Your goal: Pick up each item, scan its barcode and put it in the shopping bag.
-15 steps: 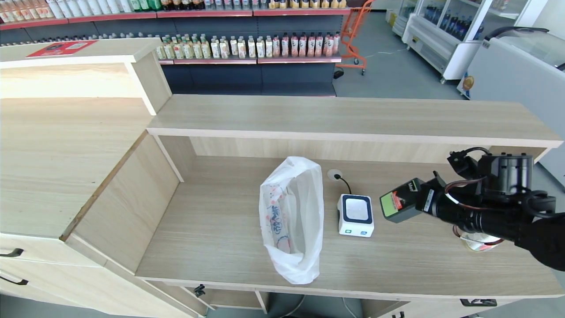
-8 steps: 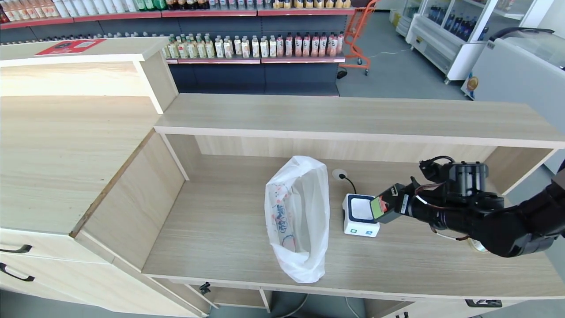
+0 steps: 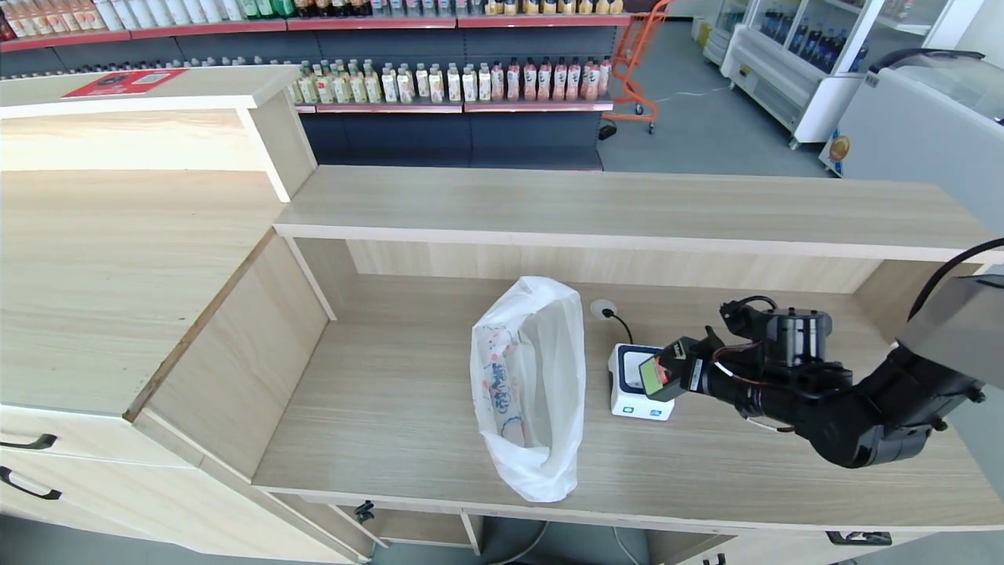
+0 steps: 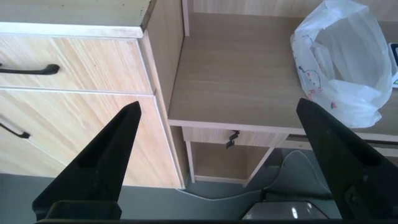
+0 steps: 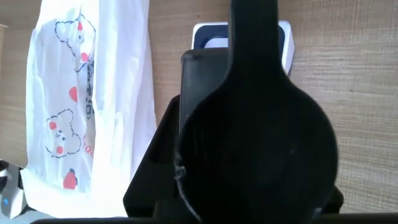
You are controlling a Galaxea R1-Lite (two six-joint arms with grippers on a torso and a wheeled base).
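Progress sits at the scan step, I judge: the right tool (image 3: 684, 372) is clenched on a small dark box (image 3: 653, 378), held just above the barcode scanner (image 3: 639, 408). Bagging is not yet done. The shopping bag (image 3: 529, 384) stands open just beside the scanner, a short carry. Bare tabletop (image 3: 392, 408) lies in front, and an overhanging ledge (image 3: 627, 212) caps the rear. The left tool (image 4: 217, 155) hangs released near the drawers (image 4: 68, 68).

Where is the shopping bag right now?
In the head view, the shopping bag stands near the counter's middle, just left of the white scanner.
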